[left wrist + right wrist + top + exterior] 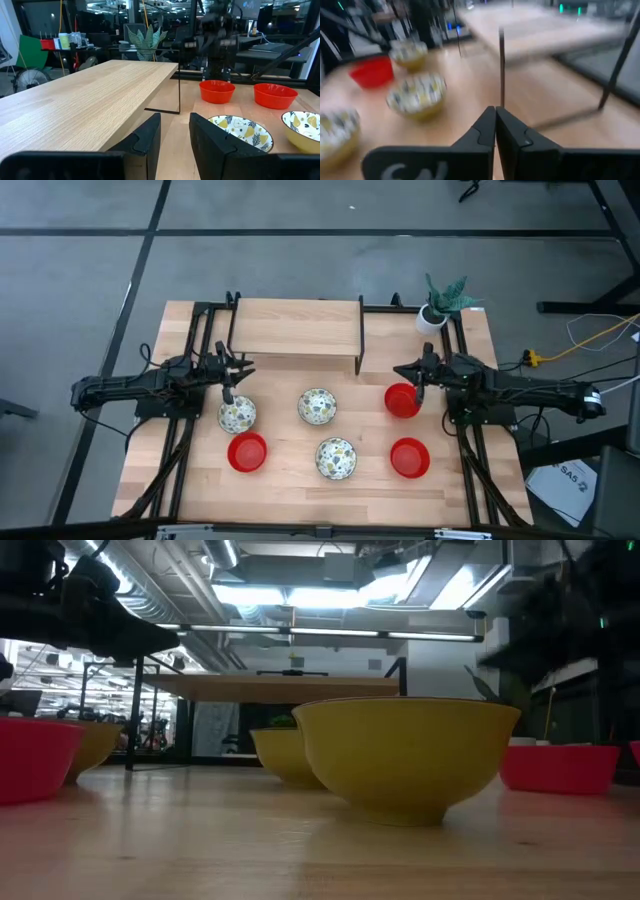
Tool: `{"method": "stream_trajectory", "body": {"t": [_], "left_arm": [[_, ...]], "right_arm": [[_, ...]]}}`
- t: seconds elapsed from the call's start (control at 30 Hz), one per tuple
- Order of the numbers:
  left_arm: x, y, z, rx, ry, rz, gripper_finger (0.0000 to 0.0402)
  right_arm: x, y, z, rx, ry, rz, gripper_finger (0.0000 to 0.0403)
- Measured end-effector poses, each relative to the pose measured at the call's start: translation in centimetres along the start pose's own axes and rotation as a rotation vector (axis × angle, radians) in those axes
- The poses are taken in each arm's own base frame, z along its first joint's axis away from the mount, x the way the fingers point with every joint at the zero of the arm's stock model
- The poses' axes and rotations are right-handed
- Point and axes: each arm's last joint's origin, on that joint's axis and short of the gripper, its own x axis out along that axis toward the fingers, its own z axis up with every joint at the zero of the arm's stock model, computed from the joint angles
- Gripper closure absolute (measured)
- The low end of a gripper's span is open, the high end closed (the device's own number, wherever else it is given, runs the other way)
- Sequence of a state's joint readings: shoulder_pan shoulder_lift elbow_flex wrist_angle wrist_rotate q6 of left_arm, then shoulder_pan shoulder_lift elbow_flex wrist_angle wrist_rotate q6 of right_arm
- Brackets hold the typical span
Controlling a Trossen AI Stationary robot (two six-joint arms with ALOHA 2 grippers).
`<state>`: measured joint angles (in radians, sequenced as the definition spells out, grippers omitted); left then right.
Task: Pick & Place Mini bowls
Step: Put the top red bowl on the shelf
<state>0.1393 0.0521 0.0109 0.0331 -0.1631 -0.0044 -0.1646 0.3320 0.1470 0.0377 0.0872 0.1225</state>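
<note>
Glossy, hard-looking bowls (237, 415) are sitting mid-frame on the tabletop (290, 470) (likely light, slippery, chippable); pinching a rim seems best. Left fingers (215, 140) are hanging slightly parted, right fingers (512, 135) pressed together, empty.

overhead, table-level, two wrist views, shared table (300, 470)

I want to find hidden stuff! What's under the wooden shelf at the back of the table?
From the side, only bare table shows under the wooden shelf. From above, the shelf covers that spot, so part stays hidden.
</note>
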Motion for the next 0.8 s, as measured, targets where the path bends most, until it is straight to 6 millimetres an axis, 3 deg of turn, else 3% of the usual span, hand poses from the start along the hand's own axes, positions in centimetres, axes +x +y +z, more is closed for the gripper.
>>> {"method": "stream_trajectory", "body": {"t": [0.23, 0.47, 0.63, 0.8], "left_arm": [[0.0, 0.0, 0.0, 0.0, 0.0, -0.001, 0.0304], [0.0, 0.0, 0.0, 0.0, 0.0, 0.0, 0.0304], [0.0, 0.0, 0.0, 0.0, 0.0, 0.0, 0.0304], [0.0, 0.0, 0.0, 0.0, 0.0, 0.0, 0.0304]], "right_arm": [[-1.7, 1.4, 7.0, 0.001, -0.082, 0.071, 0.0389], [-2.3, 3.0, 12.2, -0.033, 0.092, 0.132, 0.0389], [-1.3, 4.6, 14.7, -0.068, 0.219, 0.185, 0.0389], [1.1, 6.2, 16.0, -0.076, 0.296, 0.215, 0.0389]]}}
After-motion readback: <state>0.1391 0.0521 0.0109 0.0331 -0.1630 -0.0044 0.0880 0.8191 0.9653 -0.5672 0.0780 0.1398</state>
